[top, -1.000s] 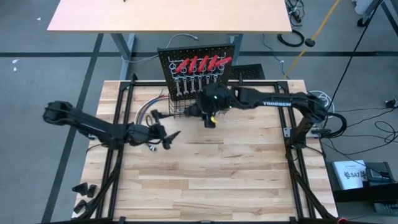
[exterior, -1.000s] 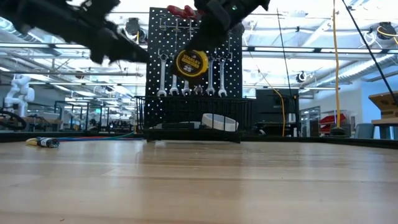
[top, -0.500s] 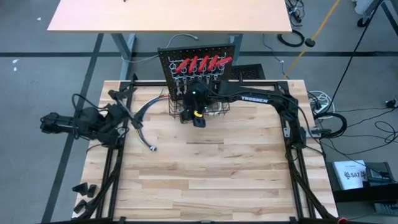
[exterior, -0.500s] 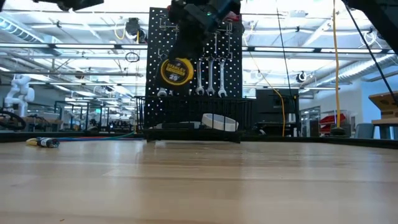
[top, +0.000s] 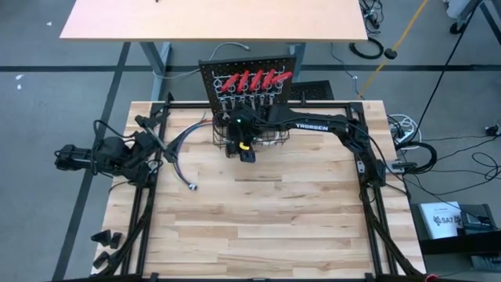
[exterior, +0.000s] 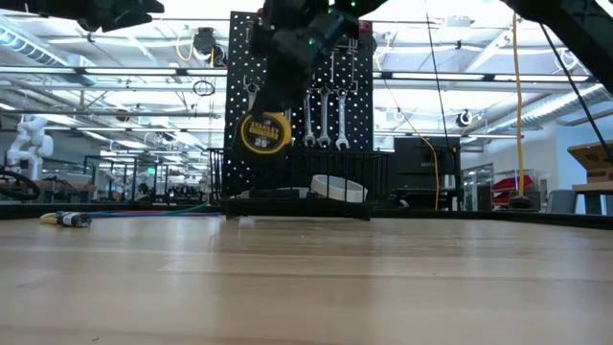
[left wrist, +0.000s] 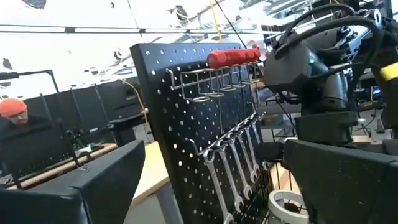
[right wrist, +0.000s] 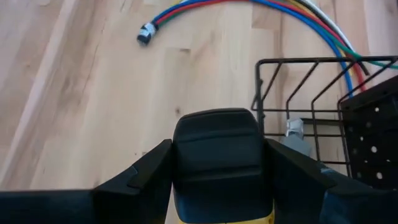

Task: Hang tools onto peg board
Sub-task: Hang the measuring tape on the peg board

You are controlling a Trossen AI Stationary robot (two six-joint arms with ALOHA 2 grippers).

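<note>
The black peg board (top: 250,82) stands at the table's far edge. Red-handled tools (top: 254,80) and silver wrenches (exterior: 326,115) hang on it, above its wire basket (exterior: 306,182). My right gripper (top: 244,149) reaches over the basket's left front corner (right wrist: 264,65), shut on the yellow tape measure (exterior: 264,132). A white tape roll (exterior: 337,187) lies in the basket. My left gripper (left wrist: 211,199) is drawn back at the table's left edge, open and holding nothing; its arm (top: 117,157) shows in the high view. My right gripper pinches the tape measure's case between its two fingers (right wrist: 146,171), one on each side of its black upper part (right wrist: 217,155). The fingers come from above, slanting down. The case hangs below them, clear of the table, its round labelled face (exterior: 264,134) toward the table's near edge.
A bundle of coloured wires (top: 182,149) trails from the basket's left end across the table, its plug (right wrist: 146,32) lying on the wood. Black frame rails (top: 149,204) run along both table sides. Bare wood (top: 266,219) fills the table's middle and near part.
My right gripper has carried the tape measure toward the table's left along the peg board and down, to the basket's left front corner. My left gripper has pulled back from the table's middle to its left edge, risen and tipped up toward the peg board.
</note>
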